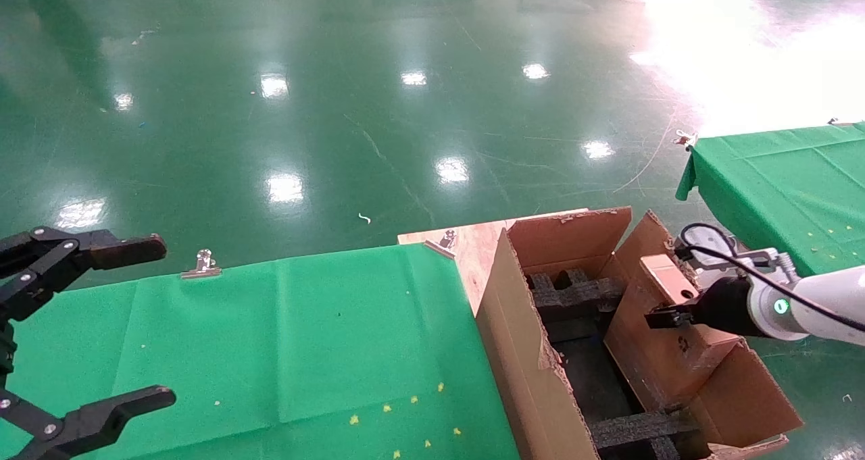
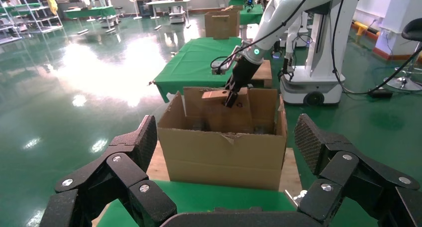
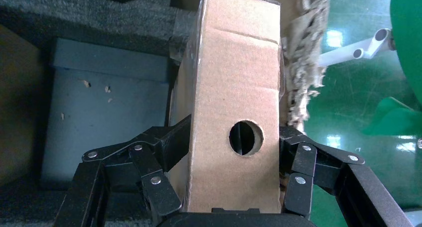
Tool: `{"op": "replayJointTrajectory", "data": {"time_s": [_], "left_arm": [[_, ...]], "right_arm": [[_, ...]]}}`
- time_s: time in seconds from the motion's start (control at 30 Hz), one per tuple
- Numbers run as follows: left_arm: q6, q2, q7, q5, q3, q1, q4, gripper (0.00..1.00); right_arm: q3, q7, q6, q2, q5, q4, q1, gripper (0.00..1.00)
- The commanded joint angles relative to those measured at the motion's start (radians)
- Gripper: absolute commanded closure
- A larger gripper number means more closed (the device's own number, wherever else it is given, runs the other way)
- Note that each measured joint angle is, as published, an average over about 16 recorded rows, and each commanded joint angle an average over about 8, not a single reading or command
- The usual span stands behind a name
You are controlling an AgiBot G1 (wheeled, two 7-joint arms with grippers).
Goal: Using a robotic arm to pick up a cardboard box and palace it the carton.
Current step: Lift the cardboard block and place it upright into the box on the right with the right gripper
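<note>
Okay, I'm holding the right gripper [image 1: 665, 317] clamped on the cardboard box [image 1: 669, 279], lowering it squarely between the carton [image 1: 520, 352] flaps; left gripper [image 1: 101, 325] idling agape.

Green cloth [image 1: 284, 338] on table, 8 o'clock; 2 metal clips [image 1: 203, 264] on its far edge. Second green-clothed table [image 1: 791, 183], 2 o'clock. Glossy green floor [image 1: 338, 109].
</note>
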Motion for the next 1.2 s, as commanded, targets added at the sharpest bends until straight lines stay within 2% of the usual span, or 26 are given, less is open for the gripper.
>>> {"op": "replayJointTrajectory", "data": {"time_s": [0.03, 0.4, 1.0, 1.03, 1.2], "left_arm": [[0.0, 0.0, 0.0, 0.0, 0.0, 0.0, 0.0, 0.0], [0.0, 0.0, 0.0, 0.0, 0.0, 0.0, 0.0, 0.0], [0.0, 0.0, 0.0, 0.0, 0.001, 0.0, 0.0, 0.0], [0.0, 0.0, 0.0, 0.0, 0.001, 0.0, 0.0, 0.0], [0.0, 0.0, 0.0, -0.001, 0.001, 0.0, 0.0, 0.0]], "right_arm": [[-0.005, 0.005, 0.014, -0.009, -0.003, -0.008, -0.014, 1.0], [-0.025, 0.027, 0.07, -0.04, -0.006, -0.042, -0.08, 1.0], [-0.048, 0.025, 0.091, -0.09, 0.006, -0.099, -0.138, 1.0], [-0.048, 0.023, 0.092, -0.093, 0.008, -0.103, -0.14, 0.96], [-0.05, 0.017, 0.094, -0.105, 0.016, -0.116, -0.146, 0.35]]}}
